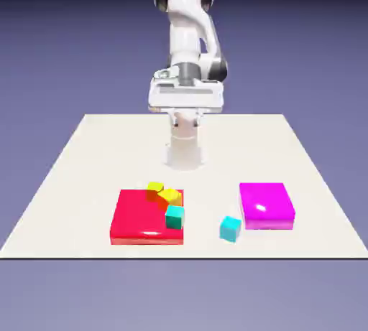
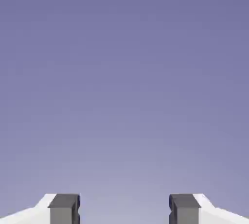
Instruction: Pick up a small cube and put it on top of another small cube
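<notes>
Exterior view: cyan cube (image 1: 230,229) (no lettering)

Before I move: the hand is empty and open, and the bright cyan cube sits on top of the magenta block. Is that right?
Not quite. The exterior view shows the bright cyan cube on the table, beside the magenta block. The hand is indeed empty and open.

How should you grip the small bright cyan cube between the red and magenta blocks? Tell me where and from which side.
Come from above, fingers on two opposite upright faces of the cyan cube. It seems to sit flat with space around it, so turning the jaws to match its angled sides should work.
</notes>
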Tool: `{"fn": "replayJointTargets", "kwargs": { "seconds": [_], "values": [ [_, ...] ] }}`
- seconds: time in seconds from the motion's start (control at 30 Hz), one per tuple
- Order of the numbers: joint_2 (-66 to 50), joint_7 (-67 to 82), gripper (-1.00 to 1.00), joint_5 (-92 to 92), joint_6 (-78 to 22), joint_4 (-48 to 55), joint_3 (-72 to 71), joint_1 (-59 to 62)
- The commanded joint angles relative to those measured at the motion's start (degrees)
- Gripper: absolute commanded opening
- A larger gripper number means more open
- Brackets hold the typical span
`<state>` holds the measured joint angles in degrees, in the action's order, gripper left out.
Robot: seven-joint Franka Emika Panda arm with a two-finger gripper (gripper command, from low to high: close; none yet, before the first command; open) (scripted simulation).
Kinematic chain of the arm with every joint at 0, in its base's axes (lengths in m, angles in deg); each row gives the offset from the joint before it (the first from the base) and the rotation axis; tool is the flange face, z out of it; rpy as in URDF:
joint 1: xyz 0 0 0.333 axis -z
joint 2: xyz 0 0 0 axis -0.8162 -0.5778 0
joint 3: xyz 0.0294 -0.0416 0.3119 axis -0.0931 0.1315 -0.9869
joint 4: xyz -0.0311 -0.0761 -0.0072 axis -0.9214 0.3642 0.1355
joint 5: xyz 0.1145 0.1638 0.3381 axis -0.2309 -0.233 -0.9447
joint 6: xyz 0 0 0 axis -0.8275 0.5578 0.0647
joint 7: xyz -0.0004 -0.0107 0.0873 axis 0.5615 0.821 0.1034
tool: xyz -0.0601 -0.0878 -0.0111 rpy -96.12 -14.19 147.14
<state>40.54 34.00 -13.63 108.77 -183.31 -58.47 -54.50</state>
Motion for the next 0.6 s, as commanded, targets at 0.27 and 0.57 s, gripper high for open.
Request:
{"fn": "replayJointTargets", "kwargs": {
  "seconds": [0.27,0.57],
  "values": [
    [-10.4,-22.43,0.0,-4.65,0.14,2.21,-9.48,6.67],
    [-20.81,-44.86,0.0,-9.29,0.28,4.42,-18.96,13.35]
  ]
}}
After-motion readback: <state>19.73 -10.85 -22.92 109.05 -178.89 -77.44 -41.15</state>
